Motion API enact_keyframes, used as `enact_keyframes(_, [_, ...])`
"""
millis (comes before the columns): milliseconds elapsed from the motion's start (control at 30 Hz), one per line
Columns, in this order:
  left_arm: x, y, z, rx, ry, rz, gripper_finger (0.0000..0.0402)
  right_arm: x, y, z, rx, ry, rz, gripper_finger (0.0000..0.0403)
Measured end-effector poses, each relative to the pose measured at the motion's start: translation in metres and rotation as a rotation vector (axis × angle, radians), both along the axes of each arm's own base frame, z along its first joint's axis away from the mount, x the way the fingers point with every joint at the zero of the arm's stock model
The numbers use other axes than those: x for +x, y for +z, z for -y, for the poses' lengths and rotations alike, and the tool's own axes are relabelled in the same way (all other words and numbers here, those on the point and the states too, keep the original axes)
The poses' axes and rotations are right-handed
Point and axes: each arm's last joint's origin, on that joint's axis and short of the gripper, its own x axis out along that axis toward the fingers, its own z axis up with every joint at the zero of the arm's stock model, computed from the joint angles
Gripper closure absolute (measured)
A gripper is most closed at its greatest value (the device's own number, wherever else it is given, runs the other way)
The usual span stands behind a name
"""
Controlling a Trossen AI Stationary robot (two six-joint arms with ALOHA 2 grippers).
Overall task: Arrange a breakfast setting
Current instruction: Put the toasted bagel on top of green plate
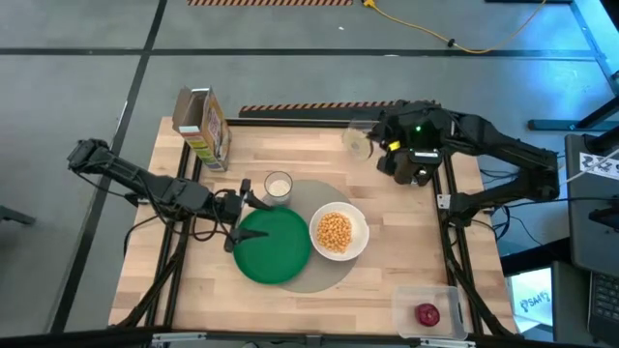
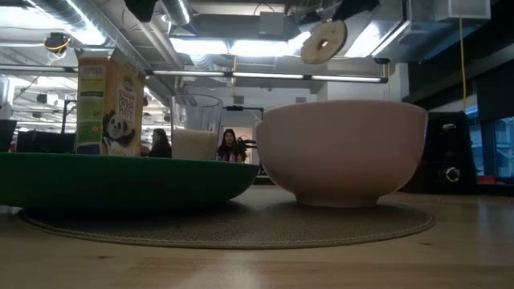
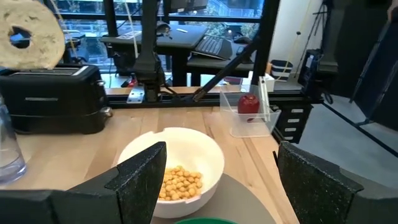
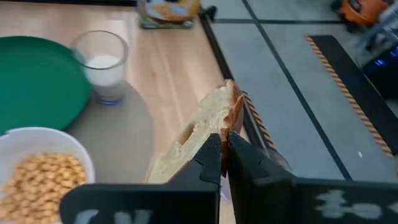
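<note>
Your right gripper (image 4: 224,155) is clamped on the pale bagel (image 1: 358,142), held on edge in the air above the worktop's far edge, its flat faces upright and its hole sideways. Your left gripper (image 3: 217,180) hangs with fingers spread apart at the green plate's (image 1: 274,245) left rim. On the round grey mat (image 1: 324,275) stand the plate, the cereal bowl (image 1: 338,232) and the milk glass (image 1: 279,187).
</note>
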Motion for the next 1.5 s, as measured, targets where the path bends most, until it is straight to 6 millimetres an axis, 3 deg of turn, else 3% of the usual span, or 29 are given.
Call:
enact_keyframes(300, [-0.007,-0.001,0.016,-0.011,-0.013,-0.013,0.0109,0.041,-0.015,-0.025,0.023,0.151,0.016,0.04])
enact_keyframes(733, [-0.023,-0.008,0.042,-0.025,-0.002,-0.068,0.0109,0.106,-0.054,-0.07,0.054,0.33,0.012,0.04])
enact_keyframes(1033, [-0.026,-0.008,0.046,-0.022,-0.018,-0.068,0.0109,0.122,-0.077,-0.073,0.05,0.298,-0.062,0.04])
enact_keyframes(1267, [-0.027,-0.011,0.046,-0.003,-0.015,-0.093,0.0109,0.122,-0.079,-0.065,0.05,0.275,-0.078,0.04])
enact_keyframes(1500, [-0.027,-0.012,0.045,0.009,0.002,-0.103,0.0109,0.154,-0.104,-0.101,0.051,0.479,-0.029,0.04])
